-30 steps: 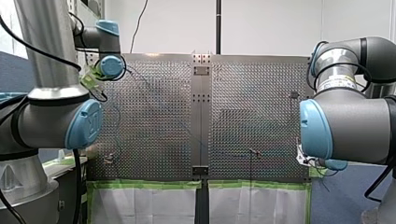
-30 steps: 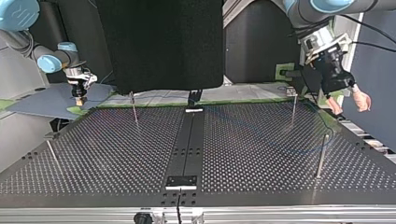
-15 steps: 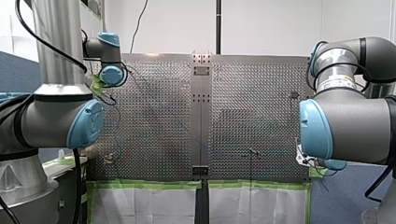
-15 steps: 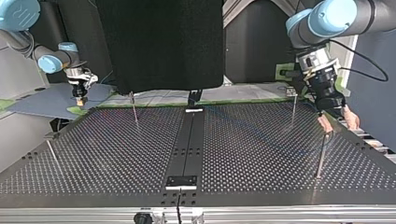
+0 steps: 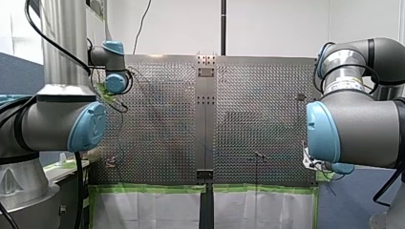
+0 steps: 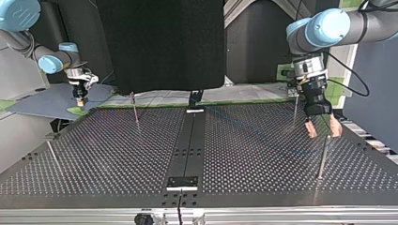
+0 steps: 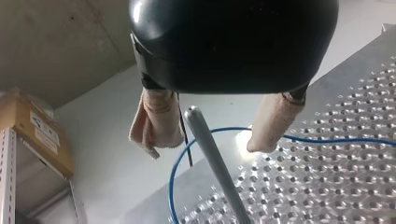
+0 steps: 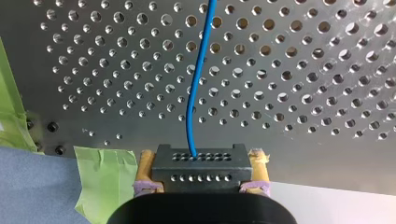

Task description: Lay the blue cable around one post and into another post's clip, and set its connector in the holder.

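My left gripper (image 6: 323, 132) is seen at the top view's right, near that side edge of the perforated table (image 6: 117, 154). Its beige pads (image 6: 311, 130) are spread wide apart and nothing is held between them. It hangs just over the top of a thin metal post (image 6: 324, 152). In the left wrist view the rounded tip of this post (image 7: 212, 156) stands between the two pads, touching neither. The blue cable (image 7: 327, 139) is bent in a loop behind the post and lies along the table on one side. Some free room is left on each side of the post, but the table edge is close behind it.

My right gripper (image 6: 80, 100) is held at the far left corner in the top view, well apart from the left one. In the right wrist view the black connector (image 8: 201, 168) is gripped firmly between its pads, and the blue cable runs from it straight ahead over the holes. The table edge lies close by the connector, with a piece of green tape (image 8: 100, 172) beside it.

Three more posts are seen: one (image 6: 294, 110) near my left gripper, one (image 6: 134, 108) at the far left, one (image 6: 50, 152) at the left edge. A dark centre strip (image 6: 190, 145) divides the table.
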Robot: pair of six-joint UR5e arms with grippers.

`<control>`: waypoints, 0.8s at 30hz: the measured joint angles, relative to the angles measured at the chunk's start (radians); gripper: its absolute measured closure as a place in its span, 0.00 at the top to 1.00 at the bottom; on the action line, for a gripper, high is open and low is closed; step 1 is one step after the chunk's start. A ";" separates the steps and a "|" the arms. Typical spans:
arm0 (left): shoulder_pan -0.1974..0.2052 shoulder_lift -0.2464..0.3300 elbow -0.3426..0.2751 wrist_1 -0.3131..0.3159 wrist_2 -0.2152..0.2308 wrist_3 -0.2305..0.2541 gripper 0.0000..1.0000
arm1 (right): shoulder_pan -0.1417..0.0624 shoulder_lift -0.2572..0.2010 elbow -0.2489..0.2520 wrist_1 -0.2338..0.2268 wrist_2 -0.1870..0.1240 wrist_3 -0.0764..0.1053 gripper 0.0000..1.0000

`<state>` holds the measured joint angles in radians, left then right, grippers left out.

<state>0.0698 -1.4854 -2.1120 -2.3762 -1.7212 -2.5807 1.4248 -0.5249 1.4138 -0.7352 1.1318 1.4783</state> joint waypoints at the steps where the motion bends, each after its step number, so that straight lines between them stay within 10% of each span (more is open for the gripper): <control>1: 0.001 0.000 0.000 -0.010 -0.003 -0.011 1.00 | 0.000 0.000 0.000 0.000 0.000 0.000 0.00; 24: 0.002 -0.090 0.076 -0.040 -0.109 -0.093 1.00 | 0.000 0.000 0.000 0.001 -0.002 -0.004 0.00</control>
<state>0.0722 -1.5756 -2.0360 -2.4162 -1.8299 -2.6733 1.4252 -0.5250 1.4139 -0.7343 1.1302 1.4745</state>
